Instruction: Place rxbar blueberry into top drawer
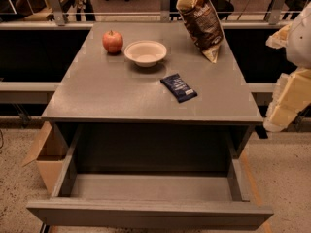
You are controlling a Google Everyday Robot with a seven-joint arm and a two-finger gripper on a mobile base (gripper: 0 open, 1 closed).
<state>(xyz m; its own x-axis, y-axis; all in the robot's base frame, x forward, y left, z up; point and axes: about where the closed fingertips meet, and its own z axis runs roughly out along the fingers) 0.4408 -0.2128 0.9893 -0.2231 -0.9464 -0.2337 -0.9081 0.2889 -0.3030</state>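
Observation:
The rxbar blueberry (179,87), a flat dark navy bar with white print, lies on the grey table top (107,91), right of centre and near the front. The top drawer (146,212) is pulled open below the table's front edge, and nothing shows inside it. My gripper (285,103), a cream-coloured part at the right edge of the view, hangs beside the table's right side. It is level with the table front, well to the right of the bar, and touches nothing.
A red apple (112,41) and a white bowl (145,53) sit at the back of the table. A large brown chip bag (200,21) stands at the back right. A cardboard box (46,157) sits on the floor to the left of the drawer.

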